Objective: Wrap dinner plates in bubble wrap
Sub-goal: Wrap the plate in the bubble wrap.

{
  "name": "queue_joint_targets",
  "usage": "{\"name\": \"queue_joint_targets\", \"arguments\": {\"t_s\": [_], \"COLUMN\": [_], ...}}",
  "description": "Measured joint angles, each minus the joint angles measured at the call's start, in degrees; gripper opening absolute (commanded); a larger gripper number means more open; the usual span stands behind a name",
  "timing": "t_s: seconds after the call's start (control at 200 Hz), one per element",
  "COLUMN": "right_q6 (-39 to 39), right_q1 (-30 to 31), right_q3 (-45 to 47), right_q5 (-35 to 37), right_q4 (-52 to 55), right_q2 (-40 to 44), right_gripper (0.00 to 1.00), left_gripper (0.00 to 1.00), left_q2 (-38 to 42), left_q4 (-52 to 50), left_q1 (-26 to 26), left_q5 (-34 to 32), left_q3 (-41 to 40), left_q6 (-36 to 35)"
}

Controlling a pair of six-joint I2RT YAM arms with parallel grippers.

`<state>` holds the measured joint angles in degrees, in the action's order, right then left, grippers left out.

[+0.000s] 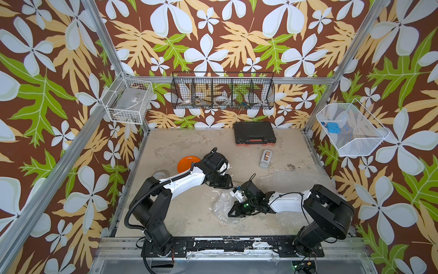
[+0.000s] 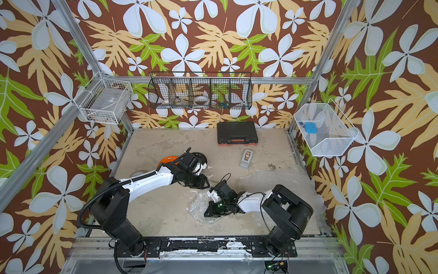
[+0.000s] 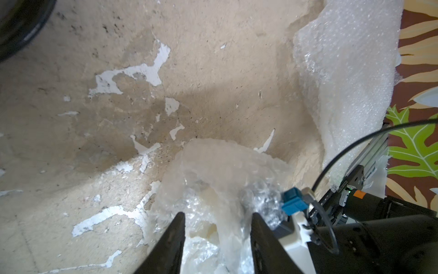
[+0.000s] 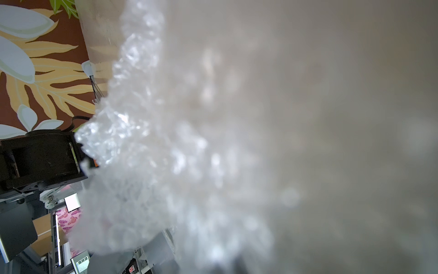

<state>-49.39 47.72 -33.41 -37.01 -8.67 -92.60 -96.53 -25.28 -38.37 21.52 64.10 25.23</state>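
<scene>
The left hand (image 3: 216, 214) is hanging open, its fingers spread either side of a crumpled bundle of bubble wrap (image 1: 221, 210) that is lying on the worktop (image 1: 189, 213). The right hand (image 1: 233, 212) is resting low on that bundle, but I cannot tell its grip. The orange plate (image 1: 186, 163) is sitting behind the left arm.

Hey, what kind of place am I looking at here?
Most likely a robot test cell, not a home: two robot arms bolted to a rail, a metal frame around a worn table, and wire baskets on wallpapered panels.
</scene>
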Motion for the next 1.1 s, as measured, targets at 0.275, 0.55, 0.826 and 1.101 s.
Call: {"name": "queue_joint_targets", "arguments": {"t_s": [0.275,0.55,0.826,1.101], "right_q6": [-0.07,-1.05,-3.85,-7.06], "right_q1": [0.0,0.04,-0.17,-0.83], "right_q3": [0.02,0.74,2.67,3.67], "right_q5": [0.13,0.44,0.74,0.55], "right_q4": [-0.04,-1.62,-5.25,-7.43], "right_q2": [0.0,-0.11,0.48,0.59], "right_gripper": [0.0,0.0,0.0,0.0], "left_gripper": [0.06,0.0,0.0,0.0], "left_q2": [-0.85,5.16,16.26,20.44], "left_q4": [0.7,-1.07,2.91,13.33], "left_q1": [-0.04,-0.11,-0.59,-4.79], "left_q5": [0.5,-2.01,2.25,8.59], "left_q3": [0.39,-0.61,-16.83,-29.24], "left_q6": [-0.28,-0.39,5.86,15.19]}}
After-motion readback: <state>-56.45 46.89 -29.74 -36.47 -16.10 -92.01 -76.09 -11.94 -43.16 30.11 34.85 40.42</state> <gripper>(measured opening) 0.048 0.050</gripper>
